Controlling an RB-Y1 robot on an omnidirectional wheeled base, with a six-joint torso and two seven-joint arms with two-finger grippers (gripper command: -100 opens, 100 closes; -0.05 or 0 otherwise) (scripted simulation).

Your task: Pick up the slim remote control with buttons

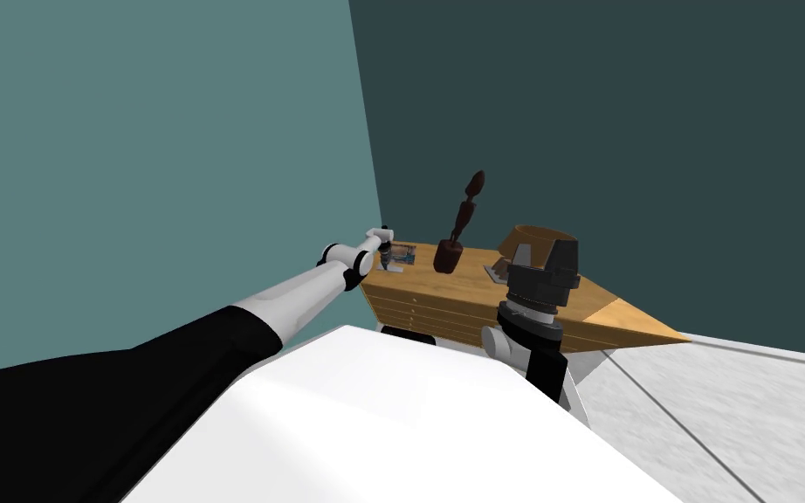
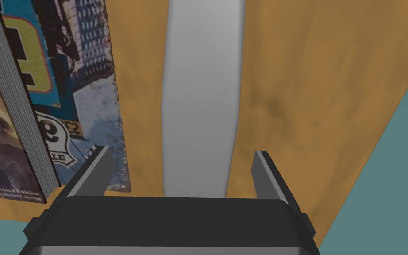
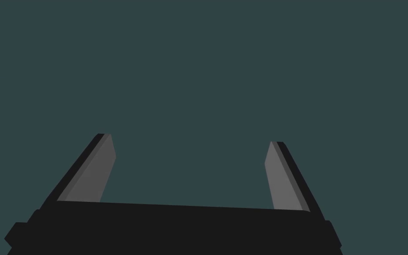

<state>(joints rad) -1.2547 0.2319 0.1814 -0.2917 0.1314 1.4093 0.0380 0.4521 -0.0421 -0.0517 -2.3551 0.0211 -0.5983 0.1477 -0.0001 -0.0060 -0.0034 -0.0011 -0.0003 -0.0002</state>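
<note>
Wooden desk (image 1: 471, 297) set into a wall corner. Stacked magazines (image 2: 79, 88) lie near its left end. The slim, light grey remote (image 2: 201, 97) lies on bare wood between them and the desk's end edge, touching neither. The left end effector (image 2: 182, 152) straddles the remote, fingers wide and clear of its sides. The right end effector (image 3: 190, 139) is raised before the front edge, fingers wide.

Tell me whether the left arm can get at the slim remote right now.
Probably yes. The jaws of the left arm stand open astride the light grey remote on the wooden top, nothing between them; the magazine beside one finger lies apart from it.
</note>
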